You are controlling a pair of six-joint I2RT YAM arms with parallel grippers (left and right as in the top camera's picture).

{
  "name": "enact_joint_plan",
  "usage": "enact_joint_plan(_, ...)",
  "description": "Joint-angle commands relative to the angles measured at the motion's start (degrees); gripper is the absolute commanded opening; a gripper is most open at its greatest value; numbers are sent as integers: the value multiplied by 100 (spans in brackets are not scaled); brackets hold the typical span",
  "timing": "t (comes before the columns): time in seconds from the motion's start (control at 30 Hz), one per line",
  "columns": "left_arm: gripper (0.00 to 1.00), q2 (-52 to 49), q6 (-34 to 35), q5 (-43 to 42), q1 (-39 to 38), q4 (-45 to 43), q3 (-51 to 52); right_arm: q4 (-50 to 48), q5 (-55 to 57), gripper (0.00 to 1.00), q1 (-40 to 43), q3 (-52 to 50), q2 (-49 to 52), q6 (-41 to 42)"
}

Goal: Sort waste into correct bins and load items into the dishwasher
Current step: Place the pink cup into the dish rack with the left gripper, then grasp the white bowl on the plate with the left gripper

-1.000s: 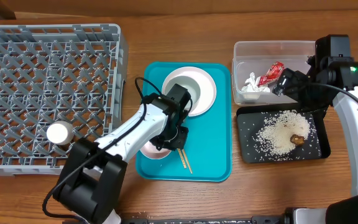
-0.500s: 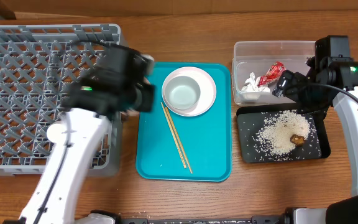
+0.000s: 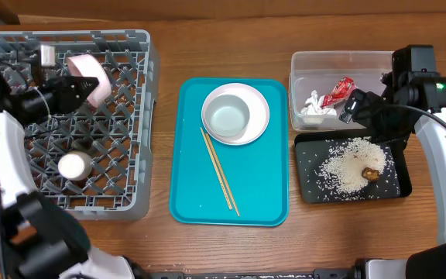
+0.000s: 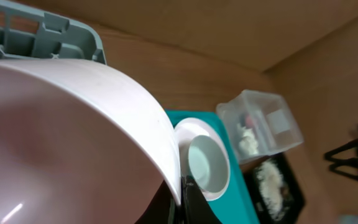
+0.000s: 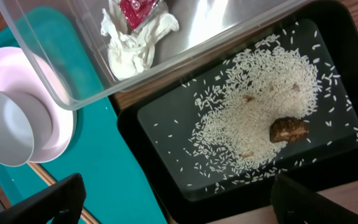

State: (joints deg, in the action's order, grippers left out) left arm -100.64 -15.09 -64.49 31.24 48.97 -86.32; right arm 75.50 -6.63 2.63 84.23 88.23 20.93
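As our left gripper (image 3: 73,87) clamps the pink bowl (image 3: 91,74) on edge above the far rows of the dish rack (image 3: 122,155), we judge its slot lies straight below

A robot lab bench: wooden table (image 3: 223,39); staged dish rack (image 3: 107,155); turquoise tray (image 3: 262,178).

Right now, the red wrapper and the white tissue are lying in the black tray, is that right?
Not quite: the red wrapper and the white tissue are lying in the clear tub, as the overhead view shows.
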Motion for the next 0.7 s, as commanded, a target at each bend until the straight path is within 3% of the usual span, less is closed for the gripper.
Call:
enact_joint_plan(0.0, 4, -651, -157, -1377, 264, -170, -85, -4, 13, 97, 11, 136, -197, -35)
enact_joint_plan(0.33, 7, -1589, -164, -1255, 1025, 160, -85, 4, 13, 97, 11, 136, -197, -33)
enact_joint_plan(0.37, 18, -1593, -164, -1126, 1130, 236, -85, 4, 13, 97, 11, 136, -197, -35)
enact_joint_plan(0.4, 38, -1582, -162, -951, 1239, 365, -85, 4, 13, 97, 11, 136, -197, -33)
enact_joint_plan(0.47, 61, -1582, -162, -732, 1434, 634, -85, 4, 13, 97, 11, 136, -197, -35)
enact_joint_plan(0.6, 97, -1528, -166, -647, 1794, 997, -96, 4, 15, 97, 11, 136, -197, -35)
enact_joint_plan(0.67, 100, -1403, -166, -645, 1906, 1064, -96, 4, 15, 97, 11, 136, -197, -35)
